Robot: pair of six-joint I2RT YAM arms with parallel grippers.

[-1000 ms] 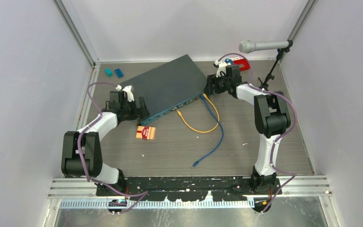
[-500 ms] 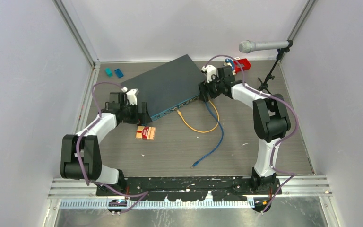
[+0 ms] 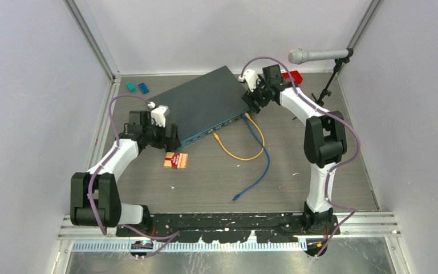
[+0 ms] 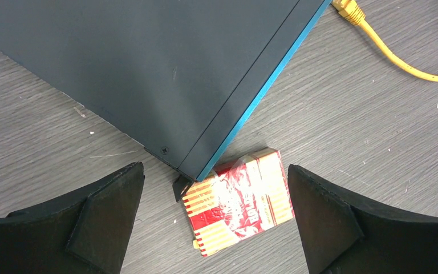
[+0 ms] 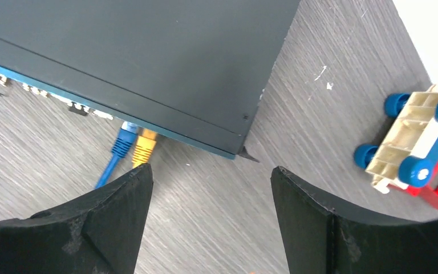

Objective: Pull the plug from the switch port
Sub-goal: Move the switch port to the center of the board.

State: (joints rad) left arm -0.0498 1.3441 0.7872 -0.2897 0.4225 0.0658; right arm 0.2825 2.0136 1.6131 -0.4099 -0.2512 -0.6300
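Switch (image 3: 199, 105) lies flat on the bench (image 3: 296, 171). Yellow plug (image 5: 144, 145) and blue plug (image 5: 124, 137) are both seated at the right end of its front edge. Step: approach, nothing grasped yet. My right gripper (image 5: 211, 171) hovers over that corner, jaws apart, empty. My left gripper (image 4: 215, 171) is apart too, over the switch's left corner. Next: lower the right gripper, pinch a plug, pull straight out.
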